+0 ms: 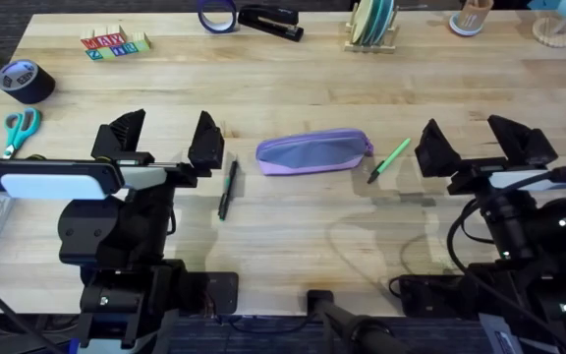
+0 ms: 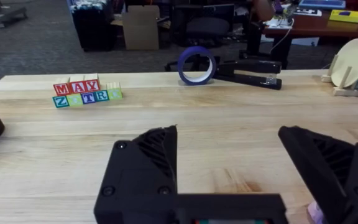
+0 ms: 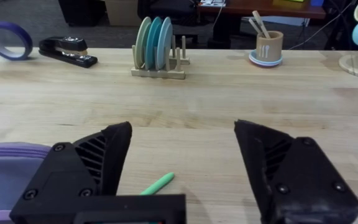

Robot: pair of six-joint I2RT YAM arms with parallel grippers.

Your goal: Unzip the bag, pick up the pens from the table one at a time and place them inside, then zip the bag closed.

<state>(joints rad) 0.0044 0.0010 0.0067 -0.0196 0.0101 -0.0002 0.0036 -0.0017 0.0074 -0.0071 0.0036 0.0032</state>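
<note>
- Between the two hands, at the middle of the surface, lies the bag; every place below is reckoned from it.
- Its long axis runs crosswise, from one arm's side to the other, grey-blue panel up and the purple edge along its far side. The zip looks closed; where the pull sits I cannot tell.
- To the left of the bag, just beside it, hangs the left hand, fingers spread wide and holding nothing.
- To the right of the bag, a little farther off, the right hand is likewise wide open and empty.
- Left of the bag, near its end, the black pen lies almost straight fore-and-aft, close under the left hand's inner finger.
- Right of the bag, close to its end, the green pen lies slantwise, its far tip pointing away to the right.
- By my judgement the bag is about evenly placed for both, each arm having its own pen nearer.
</note>
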